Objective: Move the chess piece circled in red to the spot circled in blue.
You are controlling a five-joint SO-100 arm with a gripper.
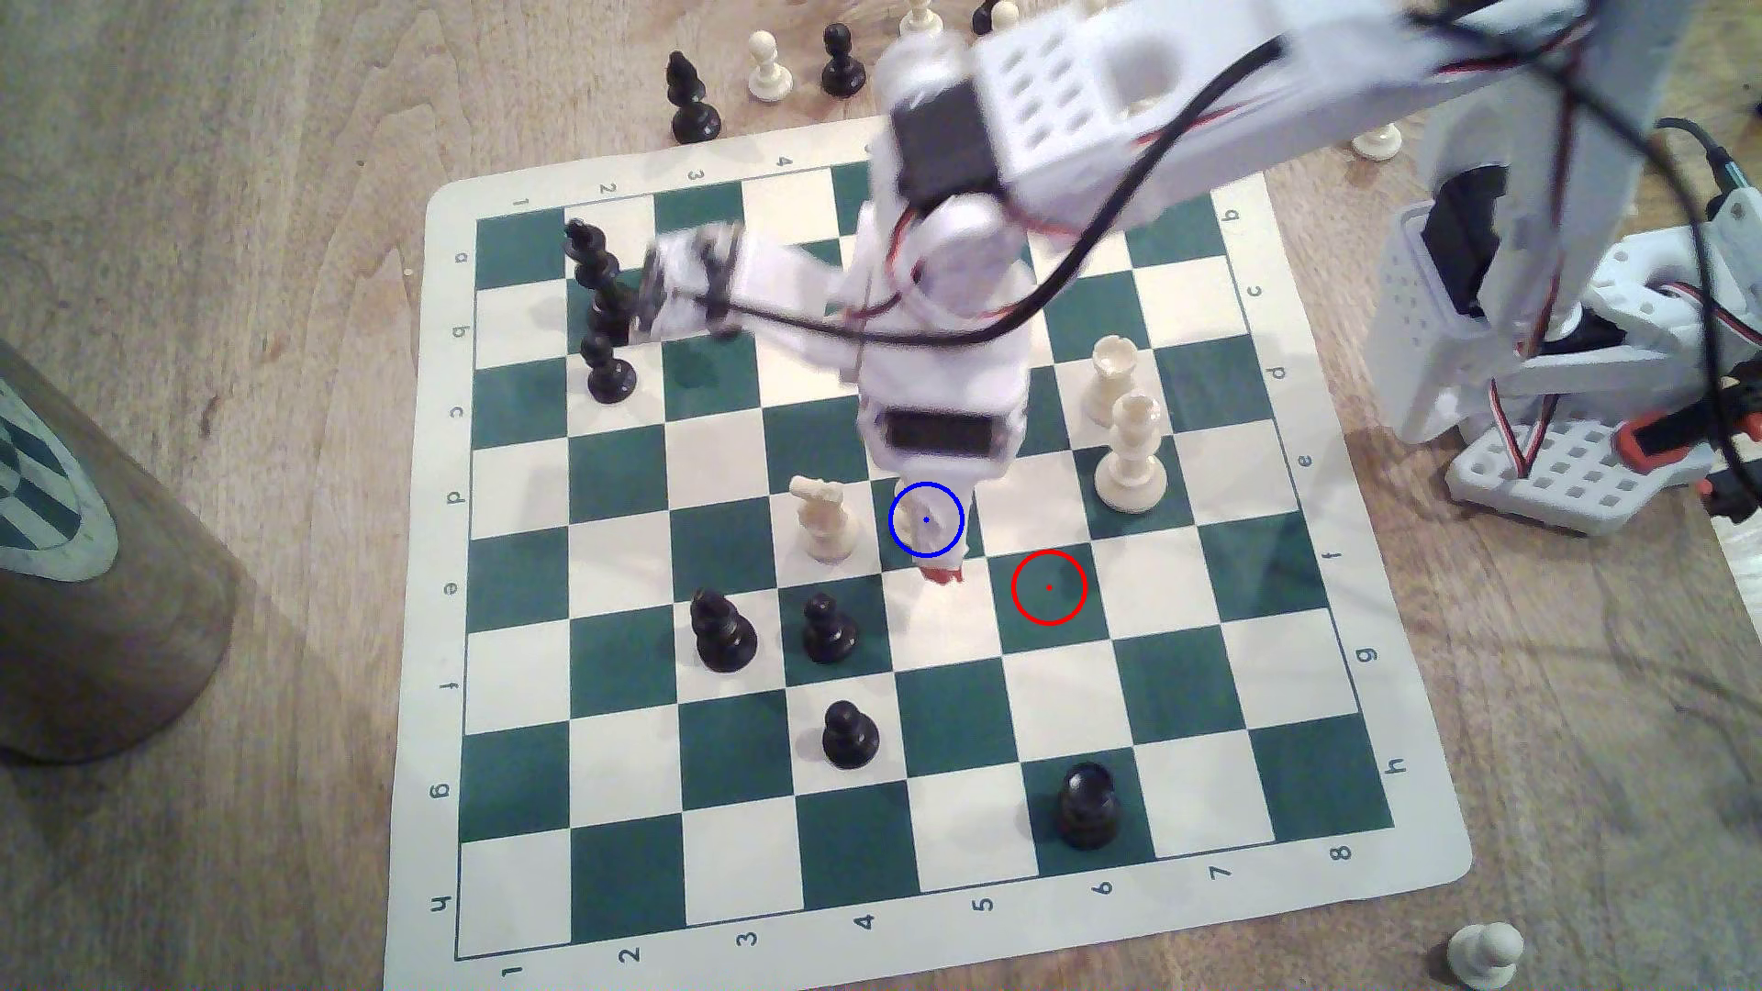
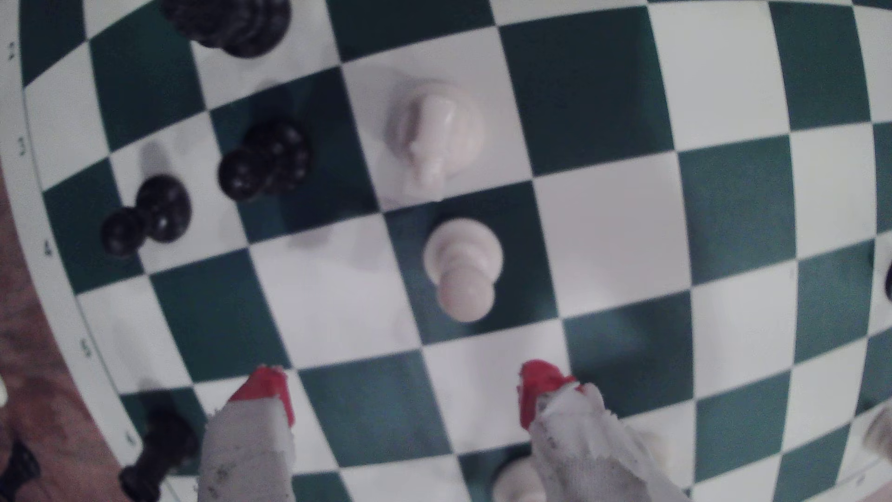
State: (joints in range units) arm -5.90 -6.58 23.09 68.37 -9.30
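Note:
The cream pawn (image 2: 461, 270) stands upright on a dark green square beside the cream knight (image 2: 434, 135). That square is the spot (image 1: 908, 534), ringed in blue in the exterior view, where my arm hides most of the pawn. My gripper (image 2: 400, 386) is open above the board. Its red-tipped fingers (image 2: 263, 393) are spread wide, apart from the pawn, with nothing between them. The red tips of the gripper (image 1: 939, 572) show just below the blue ring in the exterior view. The red-ringed green square (image 1: 1049, 588) is bare.
The knight (image 1: 822, 519) is on the exterior view's left of the spot. Black pawns (image 1: 829, 629) (image 1: 725, 631) (image 1: 849, 734) stand nearer the front. Two tall cream pieces (image 1: 1130, 453) are on the right. A brown cylinder (image 1: 95, 572) sits off the board's left.

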